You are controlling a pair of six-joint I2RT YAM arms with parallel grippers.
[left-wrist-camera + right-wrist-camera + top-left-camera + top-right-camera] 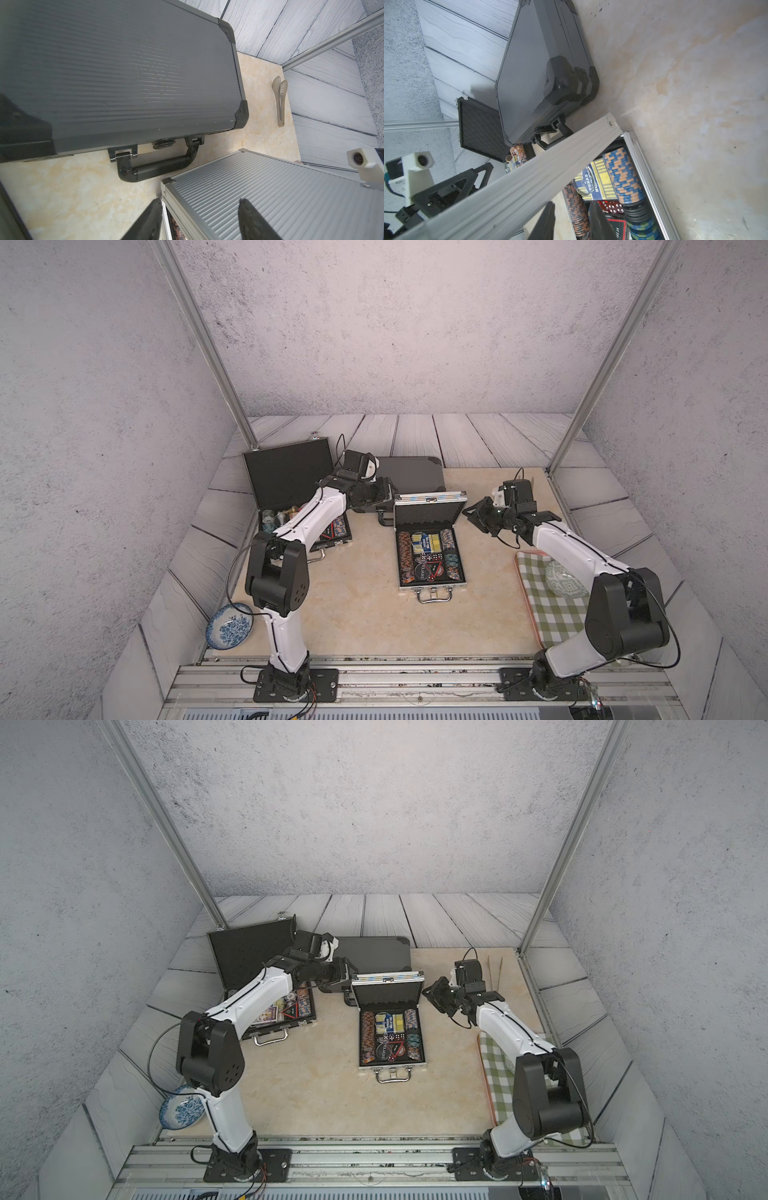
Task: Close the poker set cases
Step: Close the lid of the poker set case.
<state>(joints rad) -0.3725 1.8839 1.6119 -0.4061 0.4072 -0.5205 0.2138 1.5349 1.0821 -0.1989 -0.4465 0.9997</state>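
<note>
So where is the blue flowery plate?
In both top views the blue flowery plate sits at the near left corner of the table, right beside the left arm.

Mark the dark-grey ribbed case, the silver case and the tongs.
dark-grey ribbed case (124,72), left wrist view, ribbed lid top.
silver case (428,515), a top view, lid's foam lining.
tongs (280,118), left wrist view, handle end.
</note>
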